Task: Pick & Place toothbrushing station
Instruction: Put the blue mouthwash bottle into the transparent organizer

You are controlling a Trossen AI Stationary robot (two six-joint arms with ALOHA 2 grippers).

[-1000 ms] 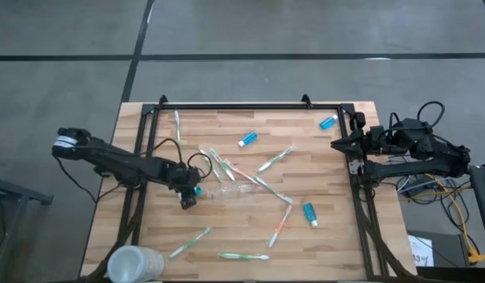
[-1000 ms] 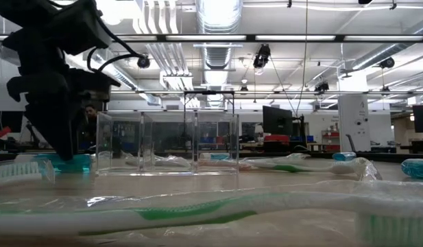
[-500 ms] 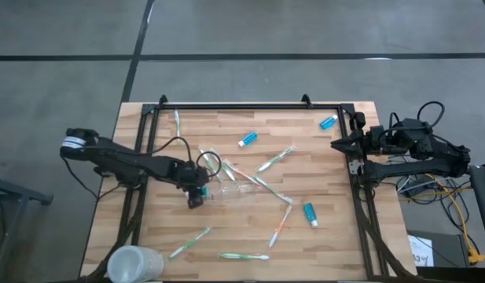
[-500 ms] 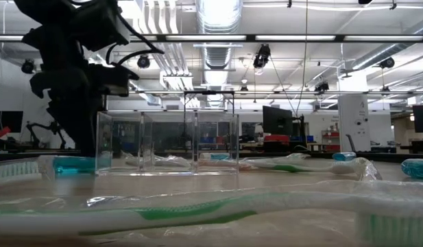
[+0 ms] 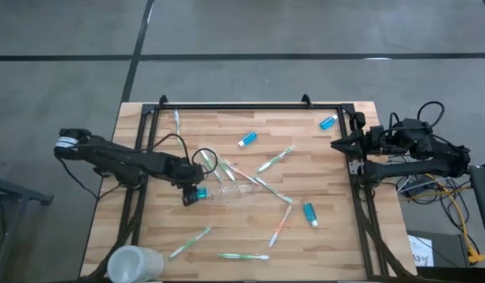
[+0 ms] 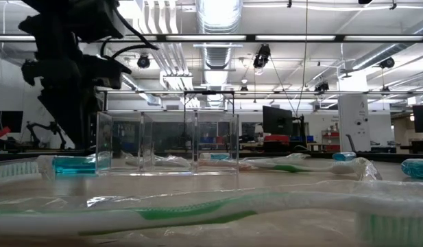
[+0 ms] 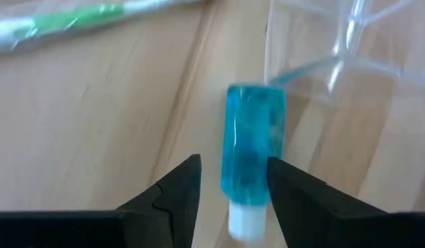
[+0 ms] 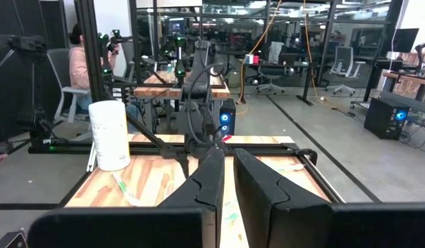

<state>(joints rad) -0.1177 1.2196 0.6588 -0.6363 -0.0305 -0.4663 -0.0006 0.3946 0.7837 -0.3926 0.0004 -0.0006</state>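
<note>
I had the left end effector [image 5: 192,196] raised a little above the counter [image 5: 336,236], just beside the left end of the toothbrushing station [image 5: 236,191], the clear holder lying near the counter's middle. Its fingers [image 7: 174,193] stood spread with a small blue tube [image 7: 253,155] lying flat below them, cap toward the wrist. There was a sliver of wood showing on each side of the tube, so I judged it not yet gripped.

Over the last second that arm had wandered: first it sat a little left of the station with the tube at its tip, then it pushed in closer to the station's end wall, and by this moment it had backed off slightly again. The low view showed the same thing, the dark arm [image 6: 67,75] sliding toward the holder's wall and easing away, with the tube left resting against the holder's near corner [image 6: 75,165]. The jaws had not changed their spread in that time. To me that meant alignment, not pickup; the tube was still on the wood outside the station, and the open jaws were rising.

Relative to the station, the other tubes and the wrapped toothbrushes [image 5: 276,159] lay scattered all round it. The right end effector [image 5: 335,144] waited at the counter's right edge, well apart from the station, its fingers pressed nearly together on nothing.
</note>
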